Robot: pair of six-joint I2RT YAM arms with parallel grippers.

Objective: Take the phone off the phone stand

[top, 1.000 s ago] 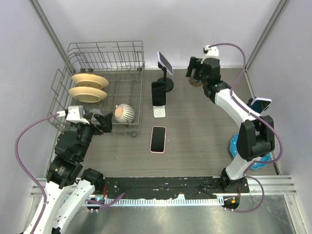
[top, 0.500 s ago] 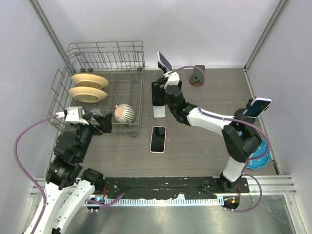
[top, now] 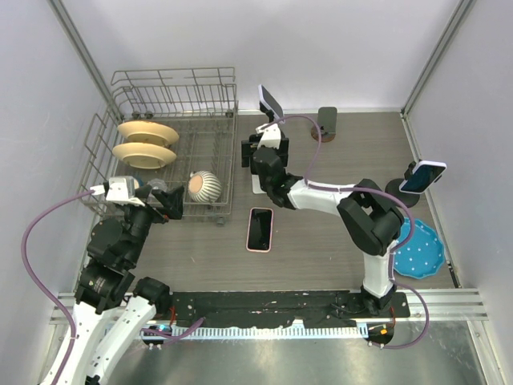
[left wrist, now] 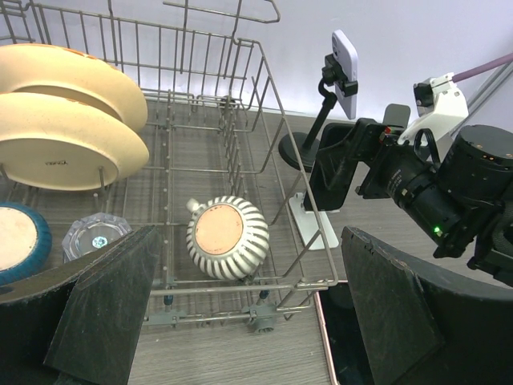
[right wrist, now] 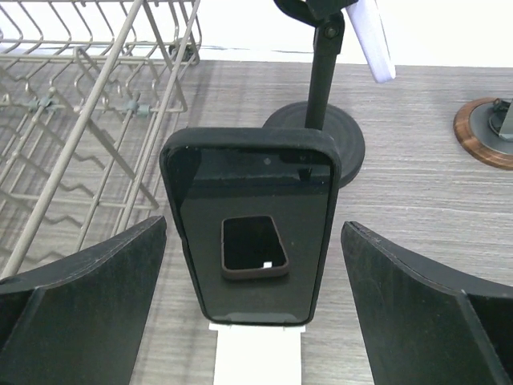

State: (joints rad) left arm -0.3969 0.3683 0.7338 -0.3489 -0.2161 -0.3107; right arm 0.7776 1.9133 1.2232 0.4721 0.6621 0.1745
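Rack (top: 175, 95) — two plates (top: 145, 154), striped bowl (top: 207, 186); phone (right wrist: 250, 233) on stand (right wrist: 256, 353) beside it

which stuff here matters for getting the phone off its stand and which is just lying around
In the job:
black phone
white stand
right pincer

Lying about:
dish rack
plates
striped bowl
flat pink-cased phone
white phone
blue phone

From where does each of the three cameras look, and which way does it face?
Top external: above and behind the arms, facing down at the table; left gripper and right gripper show.
Left wrist: low at left, facing the dish rack; own fingers frame it.
Right wrist: close before the black phone on its white stand; own fingers flank it.
Both wrist views share the black phone.
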